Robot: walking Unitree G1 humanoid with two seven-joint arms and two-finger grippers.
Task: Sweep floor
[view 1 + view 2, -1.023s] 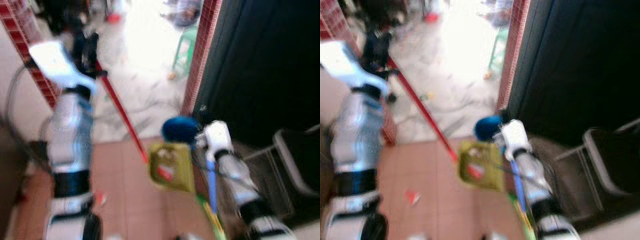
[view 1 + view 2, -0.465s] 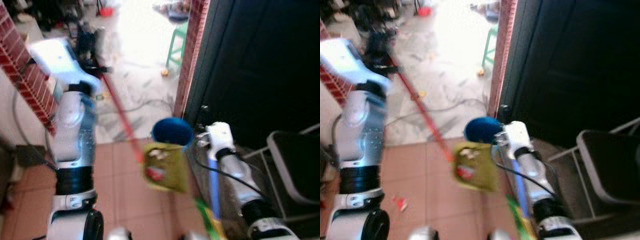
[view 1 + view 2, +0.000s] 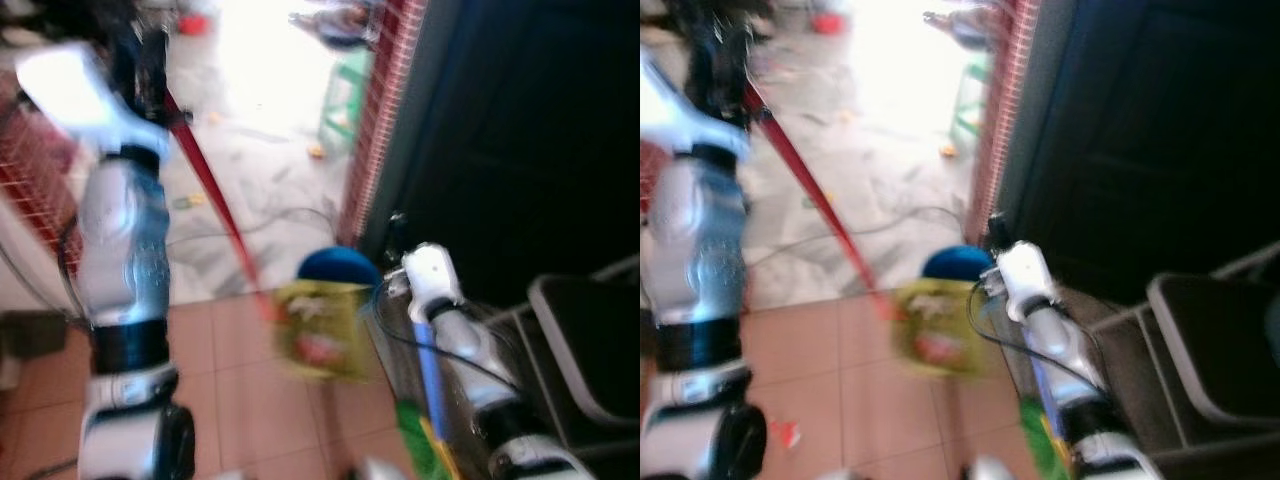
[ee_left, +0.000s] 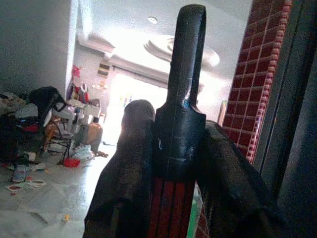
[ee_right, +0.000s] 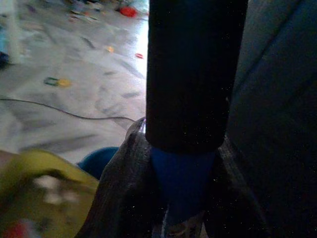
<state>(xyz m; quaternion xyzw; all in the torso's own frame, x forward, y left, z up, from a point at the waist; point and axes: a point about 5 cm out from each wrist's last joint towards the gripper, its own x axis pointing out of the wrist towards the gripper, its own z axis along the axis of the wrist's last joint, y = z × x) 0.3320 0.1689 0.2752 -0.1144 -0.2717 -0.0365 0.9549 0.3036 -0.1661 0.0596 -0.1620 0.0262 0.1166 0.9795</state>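
Two pincers grip tools: left pincer (image 4: 171,163) clamps the red dustpan handle (image 3: 210,185), raised over the tiled floor (image 3: 230,400); right pincer (image 5: 173,168) clasps the blue broom handle (image 5: 181,183) beside the doorway.

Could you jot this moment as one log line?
left hand: shut on red dustpan handle | right hand: shut on blue broom handle | yellow-green dustpan: held over tiled floor | view: blurred
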